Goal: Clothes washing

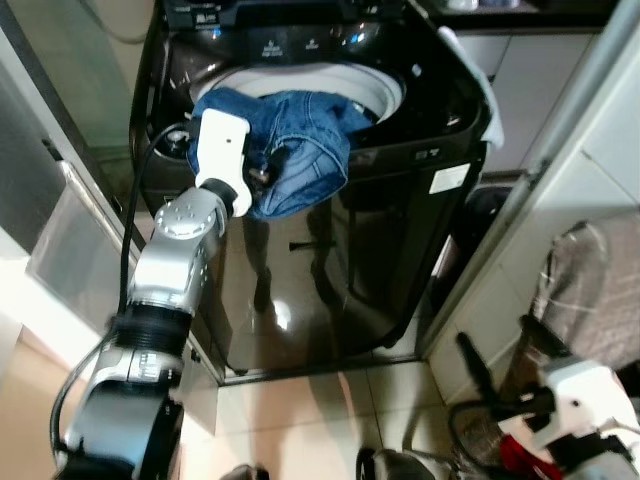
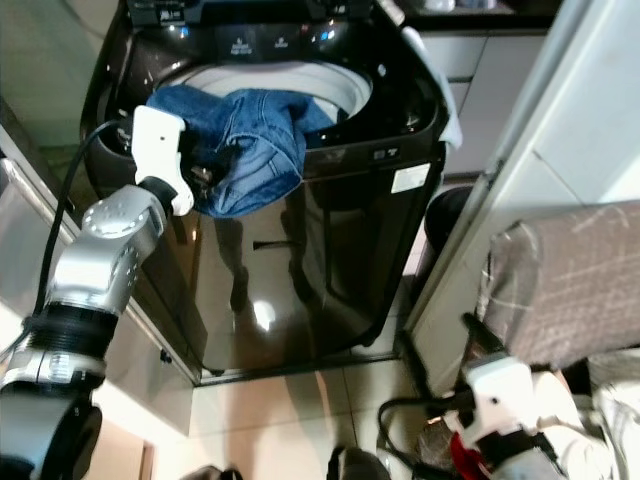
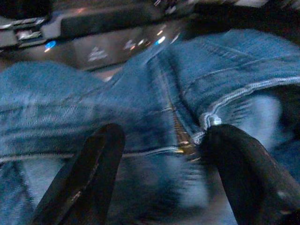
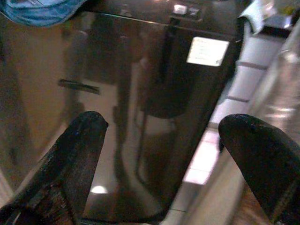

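Blue jeans (image 1: pixel 300 140) lie draped over the front rim of a dark top-loading washing machine (image 1: pixel 400 230), half in its white drum (image 1: pixel 375 92) and half hanging down the front. My left gripper (image 3: pixel 164 136) is at that rim, open, its fingers (image 3: pixel 93 164) spread wide against the denim near the zip. In the left eye view its tips are tucked into the cloth beside the white wrist (image 1: pixel 222 150). My right gripper (image 4: pixel 163 123) hangs low at the right, open with nothing between its fingers, facing the machine's glossy front.
A white cloth (image 1: pixel 485 90) hangs on the machine's right edge. A black bin (image 1: pixel 480 215) stands right of it, beside a white door frame (image 1: pixel 560 150). A grey patterned fabric (image 2: pixel 570 290) is close at the right. Glass panels (image 1: pixel 70 240) stand at the left.
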`<state>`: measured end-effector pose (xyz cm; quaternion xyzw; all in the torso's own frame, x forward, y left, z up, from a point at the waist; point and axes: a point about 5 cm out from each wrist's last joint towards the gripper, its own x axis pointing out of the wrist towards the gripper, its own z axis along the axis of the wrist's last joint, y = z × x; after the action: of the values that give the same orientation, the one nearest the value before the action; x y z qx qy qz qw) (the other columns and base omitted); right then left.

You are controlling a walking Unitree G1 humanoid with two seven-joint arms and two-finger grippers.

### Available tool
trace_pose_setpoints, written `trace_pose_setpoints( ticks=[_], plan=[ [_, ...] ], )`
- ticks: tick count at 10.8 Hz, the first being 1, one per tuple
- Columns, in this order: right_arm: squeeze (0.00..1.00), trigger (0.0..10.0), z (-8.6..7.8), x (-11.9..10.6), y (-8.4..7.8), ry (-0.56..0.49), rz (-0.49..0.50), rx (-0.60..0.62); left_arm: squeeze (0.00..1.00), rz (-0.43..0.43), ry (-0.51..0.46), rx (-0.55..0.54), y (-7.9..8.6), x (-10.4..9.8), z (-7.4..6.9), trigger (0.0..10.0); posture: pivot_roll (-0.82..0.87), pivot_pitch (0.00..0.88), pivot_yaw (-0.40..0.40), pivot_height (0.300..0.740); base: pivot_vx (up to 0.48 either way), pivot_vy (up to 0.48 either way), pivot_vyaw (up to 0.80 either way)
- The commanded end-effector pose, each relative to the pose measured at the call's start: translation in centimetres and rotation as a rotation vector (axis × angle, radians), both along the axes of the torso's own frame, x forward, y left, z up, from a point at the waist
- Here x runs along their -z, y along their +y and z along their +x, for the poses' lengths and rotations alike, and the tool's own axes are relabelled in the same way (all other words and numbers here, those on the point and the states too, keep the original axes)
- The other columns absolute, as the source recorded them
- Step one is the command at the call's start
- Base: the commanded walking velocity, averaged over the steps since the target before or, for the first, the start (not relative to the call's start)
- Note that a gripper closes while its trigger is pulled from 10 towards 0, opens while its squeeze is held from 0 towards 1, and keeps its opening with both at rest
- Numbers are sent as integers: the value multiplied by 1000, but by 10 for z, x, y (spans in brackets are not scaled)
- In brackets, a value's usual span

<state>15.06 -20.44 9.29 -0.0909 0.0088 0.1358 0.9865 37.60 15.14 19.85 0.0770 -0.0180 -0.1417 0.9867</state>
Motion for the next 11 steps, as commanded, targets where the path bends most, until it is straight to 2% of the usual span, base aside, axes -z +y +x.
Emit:
trace_pose_setpoints(
  ticks=[1, 6, 8, 10, 11],
  plan=[
    [0, 10000, 1, -2, 3, -3, 10, -28, 0, 34, -21, -26, 0, -7, 9, 10000, -332, 104, 60, 732, 0, 0, 0],
    [0, 10000, 16, -4, 3, -34, 7, -36, 0, 57, -32, -25, -9, -14, 26, 10000, -334, 105, 74, 732, 0, 0, 0],
    [0, 10000, 19, -2, 8, -44, -1, -40, 0, 61, -41, -24, -20, -17, 36, 10000, -344, 103, 89, 732, 0, 0, 0],
    [0, 10000, 24, 0, 11, -57, -3, -27, 0, 79, -56, -43, -28, -23, 41, 10000, -346, 98, 95, 732, 0, 0, 0],
    [0, 10000, 38, -2, 14, -84, -2, -19, 0, 88, -155, -70, -35, -52, 46, 10000, -339, 74, 96, 732, 0, 0, 0]
  ],
)
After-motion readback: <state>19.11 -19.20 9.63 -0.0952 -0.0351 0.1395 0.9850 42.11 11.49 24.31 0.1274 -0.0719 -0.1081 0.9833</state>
